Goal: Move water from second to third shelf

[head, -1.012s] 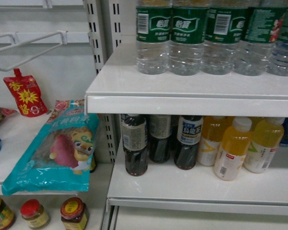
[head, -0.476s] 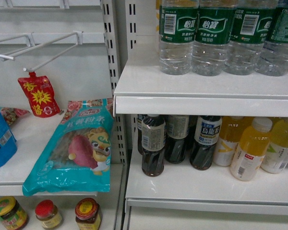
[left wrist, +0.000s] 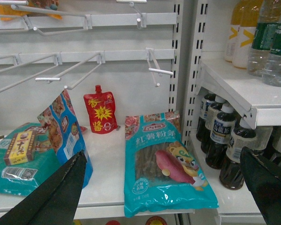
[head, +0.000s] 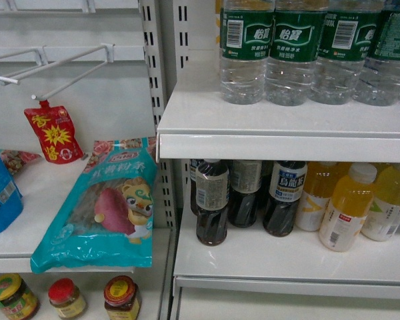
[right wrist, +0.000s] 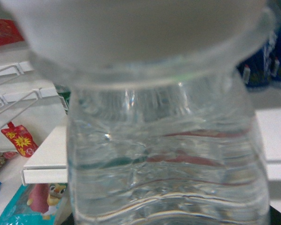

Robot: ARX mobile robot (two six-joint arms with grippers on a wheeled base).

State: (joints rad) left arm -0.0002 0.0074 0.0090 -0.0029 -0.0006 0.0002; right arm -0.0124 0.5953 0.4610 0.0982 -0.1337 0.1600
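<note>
A clear ribbed water bottle [right wrist: 164, 154] fills the right wrist view, its cap rim at the top. It sits between the jaws of my right gripper [right wrist: 171, 221], of which only dark slivers show at the bottom corners. Neither this bottle nor the right gripper shows in the head view. There, several water bottles with green labels [head: 245, 53] stand in a row on the upper white shelf [head: 280, 143]. My left gripper [left wrist: 164, 187] hangs open and holds nothing, in front of the left shelf bay and away from the bottles.
Dark drink bottles [head: 212, 203] and yellow juice bottles [head: 347, 208] stand on the lower shelf [head: 273, 263]. In the left bay lie a teal noodle packet [head: 103, 207], a red pouch [head: 53, 135] and a blue bag [left wrist: 65, 129] under wire hooks [head: 67, 63]. Jars [head: 120, 297] stand below.
The head view has swung left, so the shelves and bottles sit further right in the picture. In the last half second almost nothing has moved.
</note>
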